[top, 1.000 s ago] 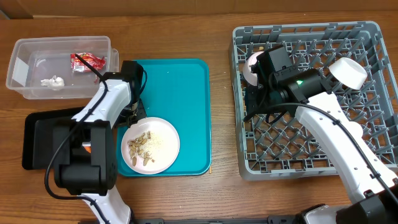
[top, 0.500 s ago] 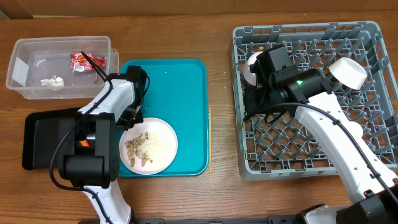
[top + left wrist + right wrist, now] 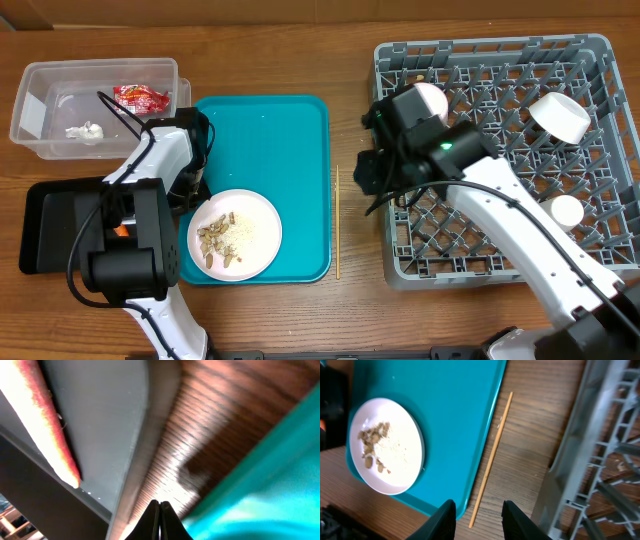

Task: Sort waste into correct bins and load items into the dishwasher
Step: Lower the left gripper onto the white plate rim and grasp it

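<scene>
My right gripper (image 3: 478, 506) is partly open and empty at the bottom of its wrist view. Just above it, a chopstick (image 3: 490, 457) lies on the wood between the teal tray (image 3: 455, 410) and the dish rack (image 3: 600, 460). My left gripper (image 3: 160, 510) is pinched fully closed with nothing visible between its tips, over the wood beside the black tray (image 3: 100, 420).

On the teal tray (image 3: 290, 150), a white plate (image 3: 258, 215) carries beige scraps (image 3: 218, 240). Left of it: red wrapper (image 3: 138, 96), white tissue (image 3: 86, 130), black tray (image 3: 50, 225). Right of it: pale wooden chopstick (image 3: 337, 225), grey lattice rack (image 3: 500, 52).
</scene>
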Controlling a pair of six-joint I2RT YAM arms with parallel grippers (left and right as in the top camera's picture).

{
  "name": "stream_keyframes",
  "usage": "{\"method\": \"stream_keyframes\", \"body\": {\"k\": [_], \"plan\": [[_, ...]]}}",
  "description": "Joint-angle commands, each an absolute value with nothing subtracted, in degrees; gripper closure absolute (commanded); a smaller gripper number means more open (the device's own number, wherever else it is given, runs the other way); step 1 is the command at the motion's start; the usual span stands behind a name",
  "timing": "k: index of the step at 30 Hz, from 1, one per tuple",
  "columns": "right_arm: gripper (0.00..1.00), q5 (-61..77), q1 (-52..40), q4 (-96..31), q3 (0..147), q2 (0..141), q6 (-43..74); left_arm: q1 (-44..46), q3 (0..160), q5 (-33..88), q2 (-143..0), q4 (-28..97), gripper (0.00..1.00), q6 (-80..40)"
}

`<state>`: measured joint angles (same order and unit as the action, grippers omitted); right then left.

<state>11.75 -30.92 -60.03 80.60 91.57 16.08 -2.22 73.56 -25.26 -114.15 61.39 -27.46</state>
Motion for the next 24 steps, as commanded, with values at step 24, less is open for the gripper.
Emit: {"method": "stream_keyframes", "body": {"k": [24], "plan": [[0.67,9.19,-36.86,-60.93,80.99,113.12,25.39,-1.69,83.42,-6.28,-100.49,66.13,0.69,-28.27]]}}
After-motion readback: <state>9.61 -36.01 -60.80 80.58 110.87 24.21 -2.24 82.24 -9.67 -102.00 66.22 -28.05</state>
